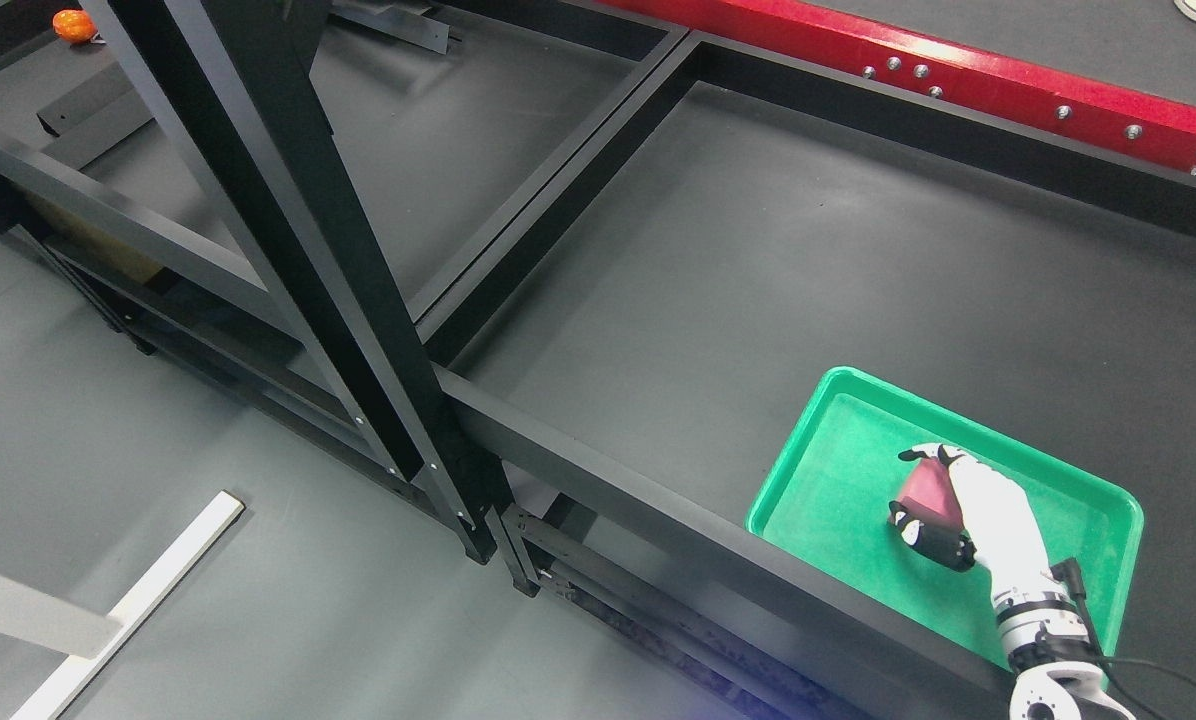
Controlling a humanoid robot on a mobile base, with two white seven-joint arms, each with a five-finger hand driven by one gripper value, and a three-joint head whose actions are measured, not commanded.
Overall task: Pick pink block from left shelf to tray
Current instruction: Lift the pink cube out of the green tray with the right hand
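Dark grey tabletop: fills most of the head view, framed by black metal rails; its right and far portions run out of frame. No markings visible on it.

Black shelf frame: stands at the left, its diagonal upright crossing the picture from top to lower centre; the upper end is cut off. The lower shelf levels behind it sit in shadow and their contents cannot be made out, apart from a tan surface partly hidden by the rails.

Red beam: runs along the far edge at the upper right, studded with bolts; both ends are cut off. No lettering legible.

Green tray: rests on the tabletop at the lower right, just beside the near rail. Its near right corner is hidden by the robot's forearm.

Right hand: white with dark fingertips, enters from the lower right edge and sits over the tray interior. Its fingers are clenched around the pink block, which is largely covered; only its left face shows. Whether the block touches the tray floor cannot be determined.

Orange object: far upper left, too small to identify.
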